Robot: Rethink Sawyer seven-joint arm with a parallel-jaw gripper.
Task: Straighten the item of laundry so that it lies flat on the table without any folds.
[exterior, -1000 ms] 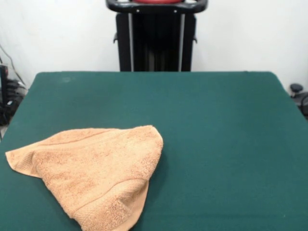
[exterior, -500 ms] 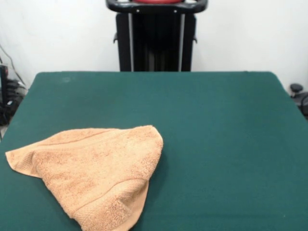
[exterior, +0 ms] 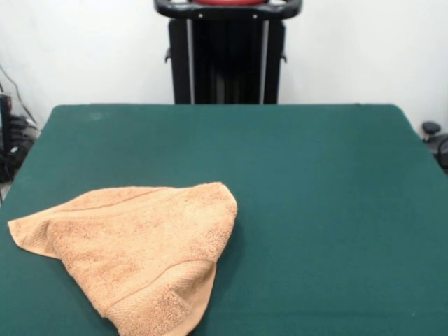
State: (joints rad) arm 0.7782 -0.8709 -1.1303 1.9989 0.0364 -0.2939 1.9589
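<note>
towel (exterior: 136,252) is lying folded over itself in a rough triangle on the green table (exterior: 315,196). claw's out of shot, so can't tell its state or place anything off it.

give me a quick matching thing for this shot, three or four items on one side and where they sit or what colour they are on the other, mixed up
Things:
1. towel
2. table
3. pedestal
4. wall

Descriptions:
A. white, behind everything
B. black, upright at the table's far side
C. dark green, flat
D. orange-tan, folded over itself at the near left

Pairs: 1-D, 2-C, 3-B, 4-A
</note>
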